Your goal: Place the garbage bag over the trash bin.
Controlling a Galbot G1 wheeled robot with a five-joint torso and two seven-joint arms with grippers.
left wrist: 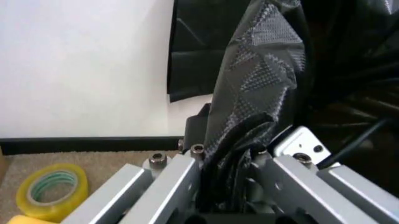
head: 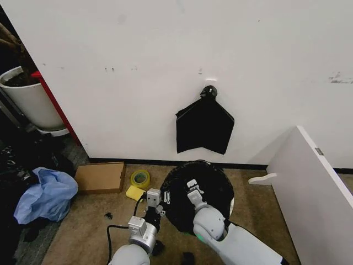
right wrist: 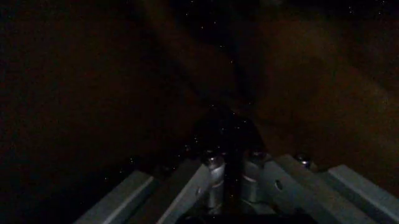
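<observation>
The black, wrinkly garbage bag [head: 207,185] is spread wide over the rim of the trash bin in front of the wall. It covers the trash bin, of which a pale sliver [head: 231,208] shows at the bag's right side. My left gripper [head: 163,205] is at the bag's left edge. In the left wrist view this gripper [left wrist: 227,186] is shut on a fold of the black film [left wrist: 255,93]. My right gripper [head: 193,187] reaches over the bag's middle. In the right wrist view it [right wrist: 232,170] sits in the dark among the film, fingers close together on it.
A flat black bag bundle [head: 204,126] hangs on the wall behind. A yellow tape roll [head: 140,178], a yellow pad [head: 134,192] and a cardboard box [head: 100,176] lie to the left. Farther left are a light blue heap [head: 47,193] and a tall white tub [head: 30,99]. A white panel [head: 309,187] stands right.
</observation>
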